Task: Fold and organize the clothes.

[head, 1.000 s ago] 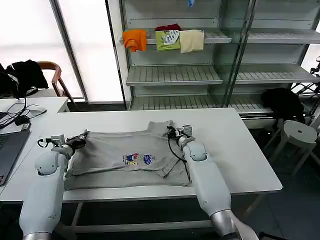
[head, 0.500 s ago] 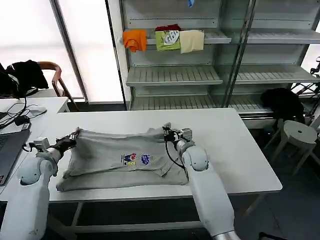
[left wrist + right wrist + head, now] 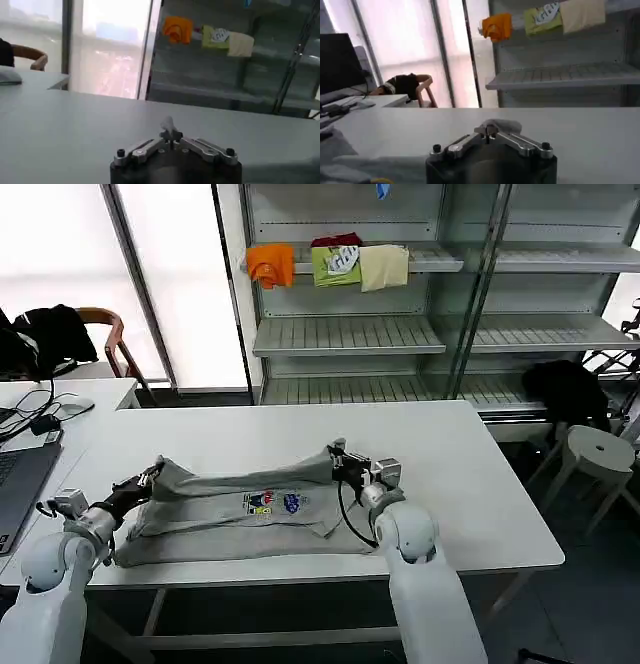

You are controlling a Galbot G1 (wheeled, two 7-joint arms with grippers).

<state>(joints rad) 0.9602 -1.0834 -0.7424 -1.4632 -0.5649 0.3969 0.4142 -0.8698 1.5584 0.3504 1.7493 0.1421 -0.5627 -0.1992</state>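
A light grey shirt (image 3: 240, 514) with a small multicoloured chest print (image 3: 276, 503) lies across the front half of the white table (image 3: 470, 484). Its far edge is lifted off the table and stretched between my two grippers. My left gripper (image 3: 148, 477) is shut on the shirt's far left corner; a tuft of grey cloth (image 3: 167, 123) pokes out between its closed fingertips. On the far right corner my right gripper (image 3: 337, 453) is shut too, with a fold of grey cloth (image 3: 501, 125) bunched at its tips. The near part of the shirt still rests on the table.
Behind the table stands a metal shelf unit (image 3: 350, 334) with orange (image 3: 270, 262), green (image 3: 336, 262) and cream (image 3: 384, 264) cloths on its top shelf. A laptop (image 3: 20, 484) and cables lie on a desk at the left. A chair (image 3: 100, 334) and a white stool (image 3: 598, 454) stand nearby.
Both grippers have pulled back toward me and lifted, carrying the shirt's far edge up and over toward the near side. The left arm has swung further left.
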